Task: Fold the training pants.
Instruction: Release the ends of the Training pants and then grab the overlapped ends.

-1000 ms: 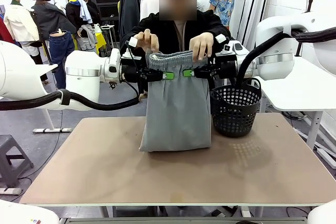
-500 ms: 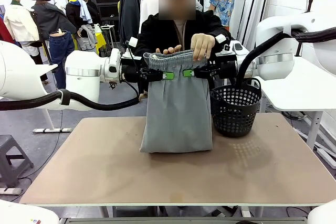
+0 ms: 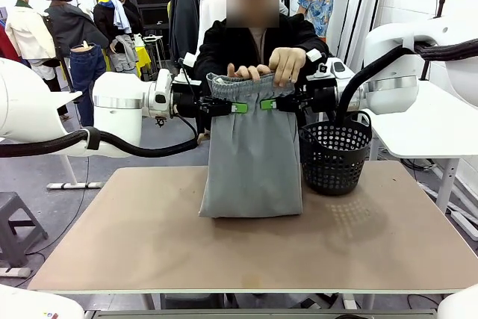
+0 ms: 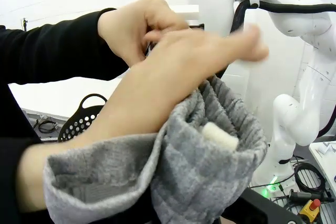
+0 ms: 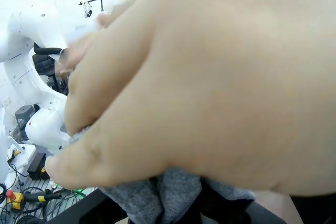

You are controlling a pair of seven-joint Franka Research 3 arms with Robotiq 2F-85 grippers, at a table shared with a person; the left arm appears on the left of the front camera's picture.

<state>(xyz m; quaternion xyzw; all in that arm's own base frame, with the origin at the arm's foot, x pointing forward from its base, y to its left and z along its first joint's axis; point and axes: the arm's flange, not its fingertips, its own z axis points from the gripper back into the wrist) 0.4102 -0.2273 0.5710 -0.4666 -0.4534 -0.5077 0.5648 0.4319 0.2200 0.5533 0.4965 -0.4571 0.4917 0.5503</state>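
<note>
The light grey training pants point(image 3: 252, 155) hang upright over the table, their lower end resting on the tabletop. My left gripper point(image 3: 230, 107) is shut on the left side of the gathered waistband, and my right gripper point(image 3: 272, 104) is shut on its right side. The person's two hands point(image 3: 280, 65) hold the waistband's top between my grippers. The left wrist view has the waistband point(image 4: 210, 156) bunched close to the camera with a hand point(image 4: 173, 61) on it. A hand point(image 5: 210, 77) covers most of the right wrist view above grey fabric point(image 5: 157, 198).
A black perforated basket point(image 3: 334, 153) stands on the table just right of the pants. The brown tabletop point(image 3: 149, 244) stretches toward me in front. The person stands at the far edge. A white table point(image 3: 433, 132) is at the right.
The person's hand on the left of the picture has come down and moved right along the waistband, next to the other hand. My grippers and the pants have stayed put.
</note>
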